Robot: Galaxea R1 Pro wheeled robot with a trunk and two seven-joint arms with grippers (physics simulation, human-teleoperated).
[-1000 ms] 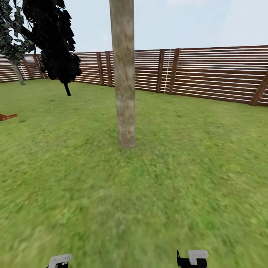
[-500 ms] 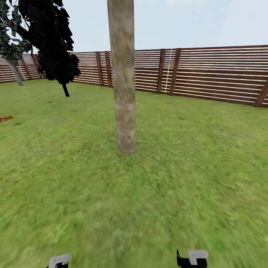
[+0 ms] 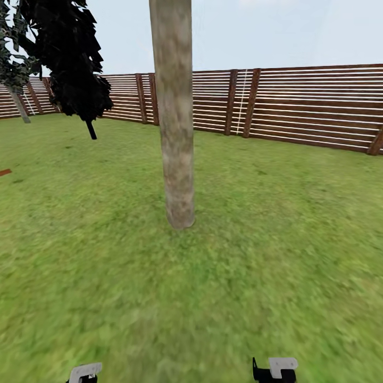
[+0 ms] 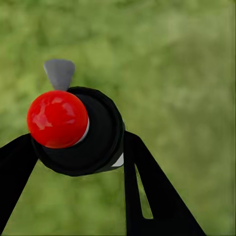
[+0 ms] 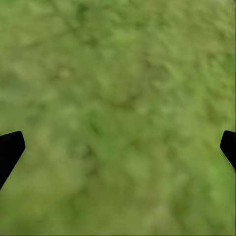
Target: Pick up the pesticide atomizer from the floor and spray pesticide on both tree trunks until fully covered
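Pesticide atomizer (image 4: 81, 130): in my left hand (image 4: 73, 162), seen in the left wrist view as a dark round body with a red cap and a grey tab, the two black fingers closed against its sides. Grass of the floor (image 4: 187, 73) lies blurred beyond it, so the sprayer hangs above the ground, not on it.

Tree trunk (image 3: 174, 122): thick, mottled grey-brown, upright, dead ahead in the head view and well apart from both arms. No coating visible on the bark that I can make out. Behind it the slatted fence (image 3: 308, 106); a dark narrow tree (image 3: 72, 58) off to the left.

Right hand (image 5: 118, 147): fingers spread wide, nothing between them, pointing down at grass.

Risks, as I judge them: spraying from this range would likely fall short of the trunk; I cannot tell which way the nozzle faces, so a discharge could go into the lawn. The grip sits on a rounded body, which may twist.

Both arms hang low at the head view's bottom edge.
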